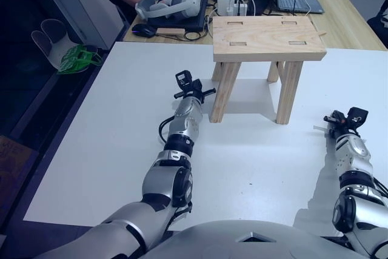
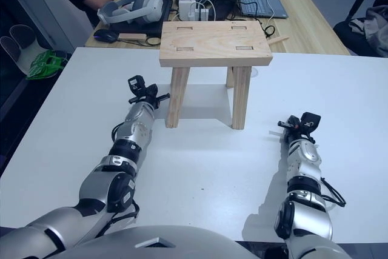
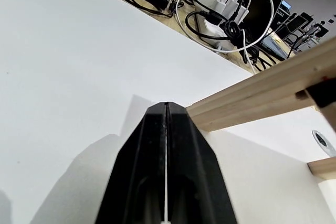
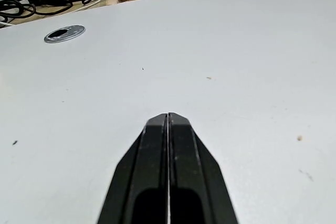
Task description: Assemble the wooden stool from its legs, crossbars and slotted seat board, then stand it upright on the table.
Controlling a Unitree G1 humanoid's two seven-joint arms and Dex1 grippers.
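Observation:
The wooden stool (image 1: 265, 37) stands upright on the white table (image 1: 109, 150), its slotted seat board on top and its legs (image 1: 225, 92) on the tabletop. My left gripper (image 1: 185, 82) rests low on the table just left of the stool's front left leg, shut and empty; in its wrist view its fingers (image 3: 167, 145) press together in front of a stool leg (image 3: 262, 95). My right gripper (image 1: 345, 116) lies on the table to the right of the stool, apart from it, its fingers (image 4: 168, 150) shut with nothing in them.
Behind the white table a wooden desk (image 1: 345, 25) holds a headset (image 1: 170, 3), laptops, chargers and cables. A green-and-white object (image 1: 76, 59) sits off the table's left edge. A round metal cable grommet (image 4: 64, 33) is set in the tabletop. Bare tabletop lies in front of the stool.

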